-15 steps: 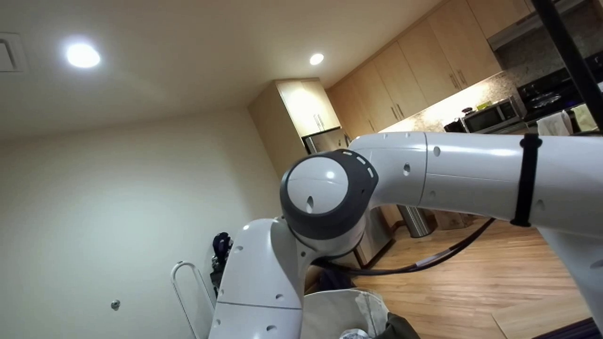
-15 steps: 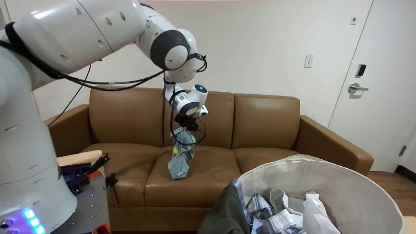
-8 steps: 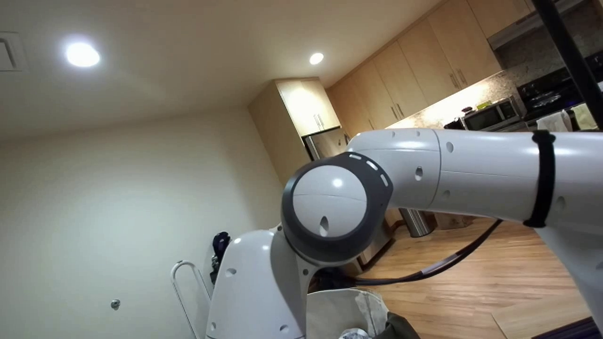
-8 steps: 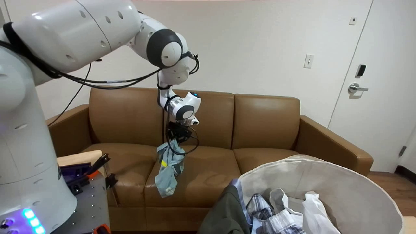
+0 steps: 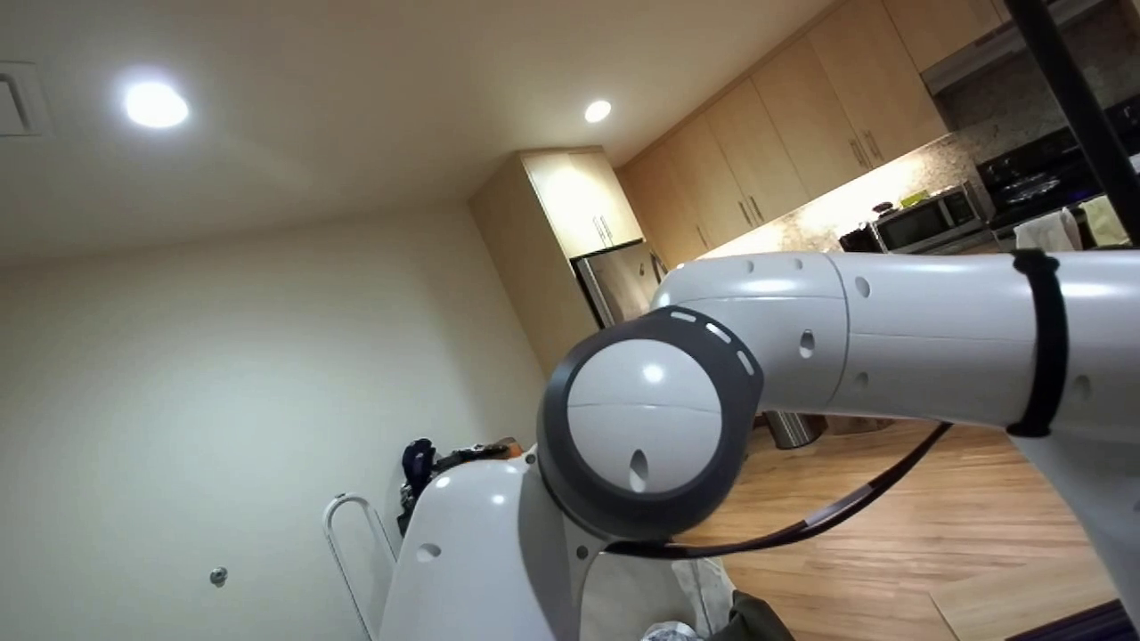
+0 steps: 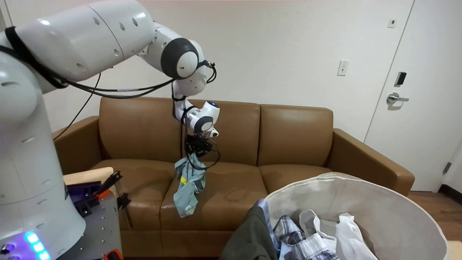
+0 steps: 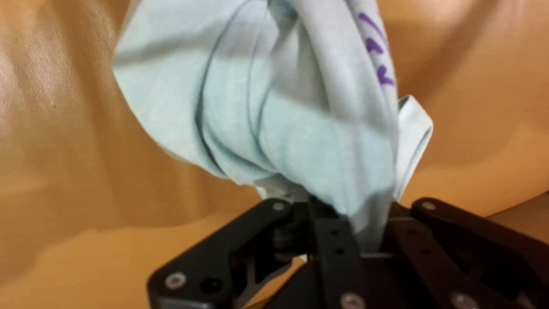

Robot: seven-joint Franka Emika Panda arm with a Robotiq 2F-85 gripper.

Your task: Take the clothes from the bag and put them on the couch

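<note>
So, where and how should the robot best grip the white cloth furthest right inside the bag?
Likely by the raised top edge of the white cloth, coming from above: that edge pokes upward, and the bag is open at the top.

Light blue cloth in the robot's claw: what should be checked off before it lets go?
1. Gripper holds the light blue cloth: ok, the wrist view shows it pinched.
2. Cloth apart from the bag: ok, a gap shows in an exterior view.
3. Couch beneath the cloth: ok, it seems; brown couch shows behind it in the wrist view.
4. Cloth's lower end resting on the seat: cannot tell.
5. Cable free of the cloth: cannot tell; its loop crosses in front of it in that exterior view.
6. Bag emptied: not ok, plaid fabric and white fabric lie inside.
</note>
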